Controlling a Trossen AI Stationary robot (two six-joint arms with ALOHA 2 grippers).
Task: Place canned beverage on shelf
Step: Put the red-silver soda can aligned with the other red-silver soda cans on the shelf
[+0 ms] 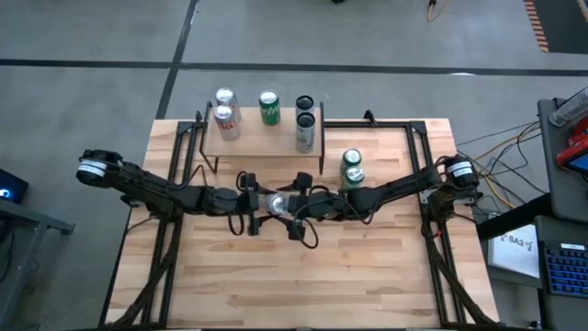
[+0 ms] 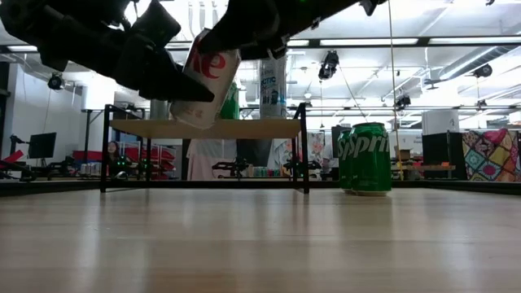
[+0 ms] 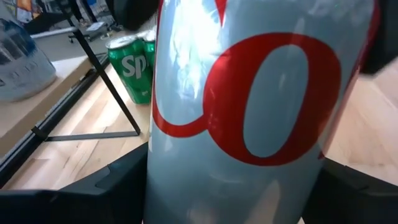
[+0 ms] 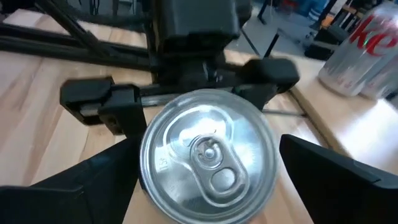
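A silver canned beverage (image 2: 207, 81) with red letters hangs tilted above the middle of the table, its pull-tab top (image 4: 208, 165) leaning toward the right arm. My left gripper (image 1: 265, 202) comes from the table's left and is shut on it. My right gripper (image 1: 294, 204) comes from the right and is open. Its fingers (image 4: 93, 183) stand on either side of the can's top end, with a gap showing beside the can. The shelf (image 1: 262, 140), a light-wood plank on black legs, stands at the far left-centre. My left gripper pinches the can's side wall (image 3: 163, 177) between its two fingers (image 3: 115, 190), one on each side of the body. The fingers come about level from the table's left and lie across the can. The can is lifted clear of the table and tilted.
On the shelf stand two silver cans (image 1: 225, 115), a green can (image 1: 268, 108) and two dark-topped cans (image 1: 305, 121). Two green cans (image 1: 352, 168) stand on the table right of the shelf. Black frame rails (image 1: 427, 175) run along both table sides. Bare wood lies toward the near edge.
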